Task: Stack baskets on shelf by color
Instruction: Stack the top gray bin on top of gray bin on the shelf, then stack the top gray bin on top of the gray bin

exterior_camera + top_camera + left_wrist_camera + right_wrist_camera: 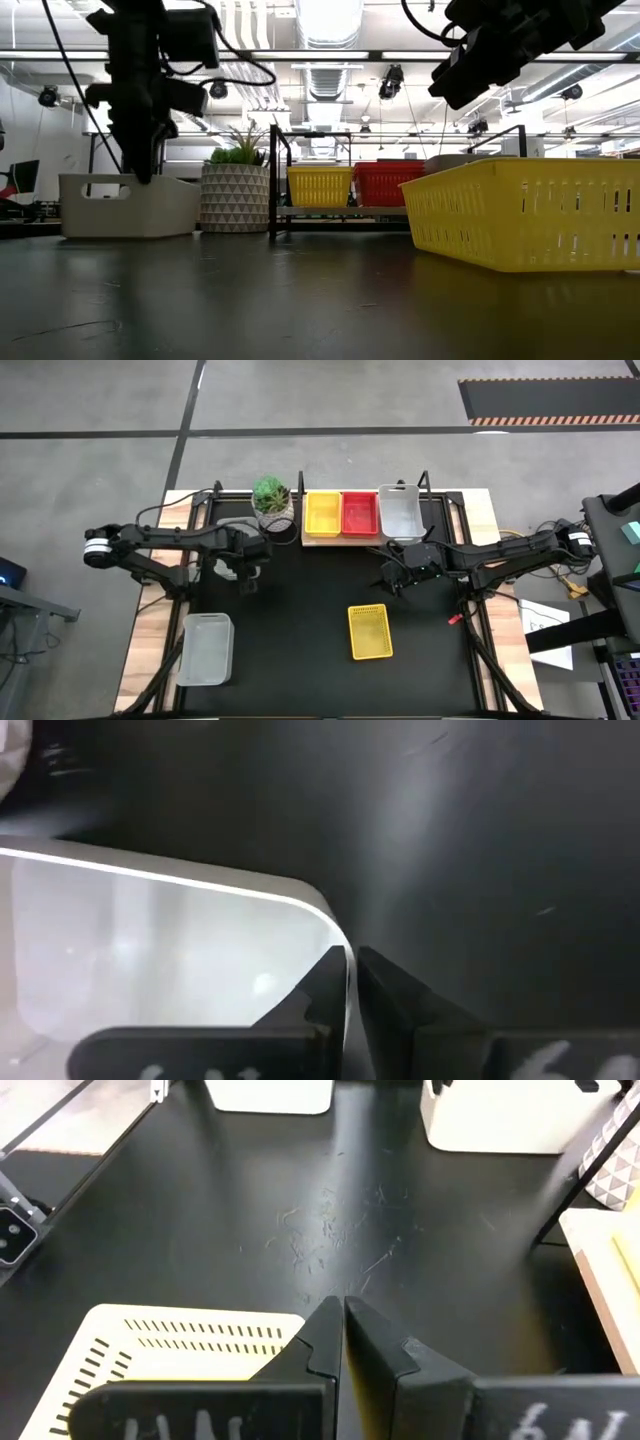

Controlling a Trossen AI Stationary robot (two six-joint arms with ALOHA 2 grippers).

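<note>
High view looks straight down on the whole table (300, 610). Low view sits at tabletop level, facing the shelf (340, 212). Wrist views look closely past each arm's fingers; both overviews share the shelf.

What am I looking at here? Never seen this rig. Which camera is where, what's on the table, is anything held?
Two dark robot arms with two-finger grippers work at a black table. There are four cameras: one overhead, one at table height, and one on each wrist.

On the wooden shelf sit a yellow shelf basket, a red basket and a grey-white shelf basket, with a plant pot beside the shelf. A yellow table basket and a spare grey-white basket lie loose on the table.

The left gripper is closed on the rim of the held grey-white basket. The right gripper is shut and empty, above the table.
</note>
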